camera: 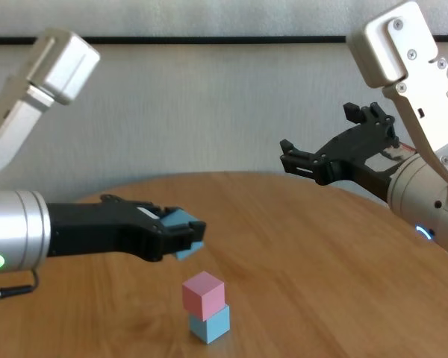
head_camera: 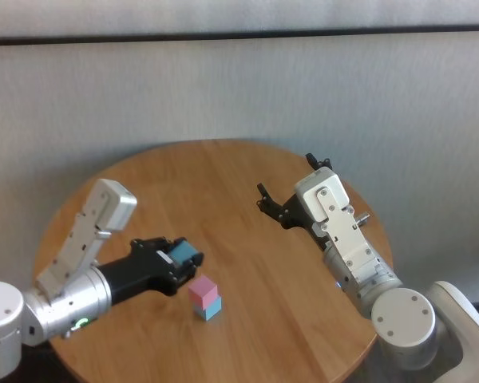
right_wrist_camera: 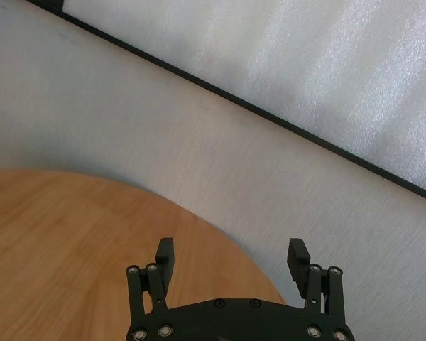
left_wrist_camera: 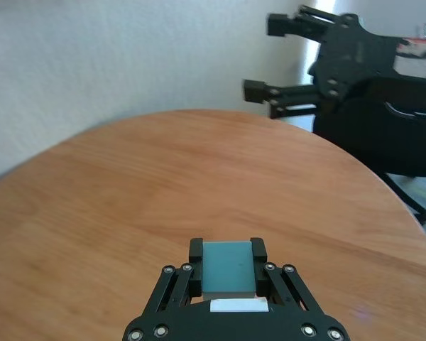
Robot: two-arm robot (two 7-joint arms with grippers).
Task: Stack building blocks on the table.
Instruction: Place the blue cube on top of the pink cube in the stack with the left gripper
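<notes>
The left end effector (head_camera: pixel 182 257) pinched a light blue block (camera: pixel 183 227) in the air, just above and to the left of a two-block stack: a pink block (camera: pixel 203 291) sitting on another blue block (camera: pixel 210 324). The final placement seemed in hand; the next move would call for centring the held block over the pink one, lowering and releasing. The right end effector (camera: pixel 325 145) hovered spread and empty, well apart. The round wooden bench (head_camera: pixel 247 279) stood before a pale grey wall (head_camera: pixel 223 88).

Silver cylindrical forearms, white boxy screw-dotted housings, black linkage end effectors, green indicator ring.
</notes>
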